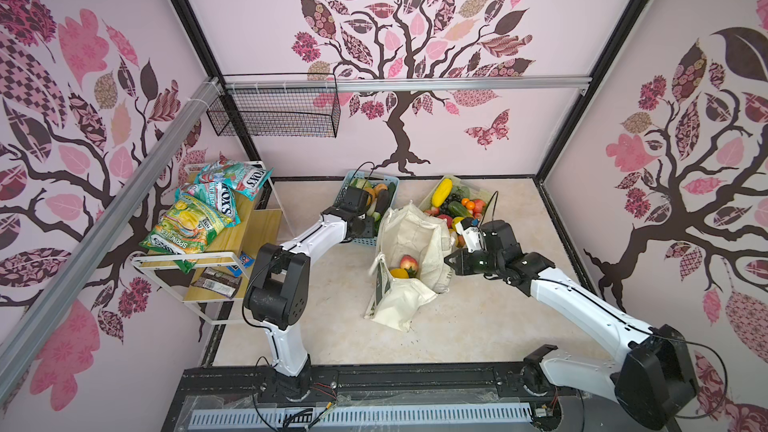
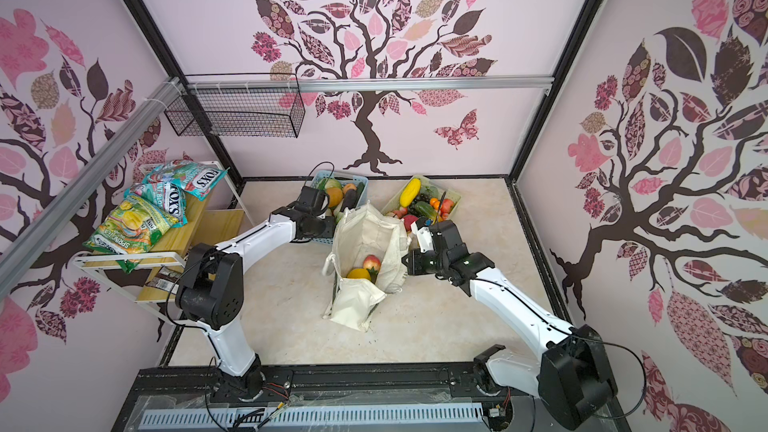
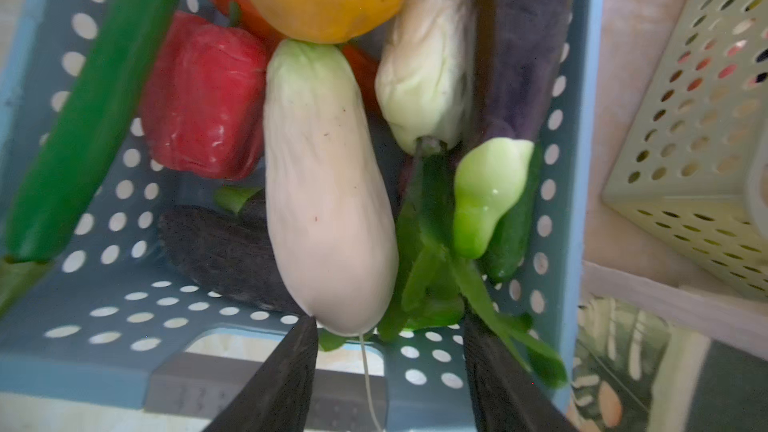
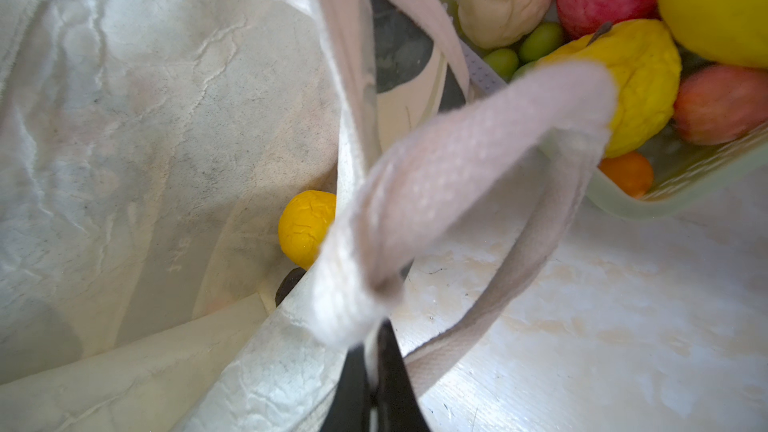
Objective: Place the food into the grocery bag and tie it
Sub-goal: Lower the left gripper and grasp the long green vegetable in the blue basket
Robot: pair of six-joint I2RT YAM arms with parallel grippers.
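Two pieces of food, a red apple [image 1: 408, 263] and a yellow fruit [image 1: 399, 273], already lie inside the grocery bag [image 1: 415, 238]. It stands mid-table, close in front of the blue basket [image 3: 83, 363] and the pale green basket [image 4: 665, 201]. We have the right gripper [image 4: 374, 351] pinched together on the bag's rim where a strap [image 4: 478, 139] joins. We judge that this props the mouth open for loading. Our left gripper [image 3: 390, 347] hangs inside the blue basket with its jaws apart, flanking the tip of a white vegetable [image 3: 328, 201].
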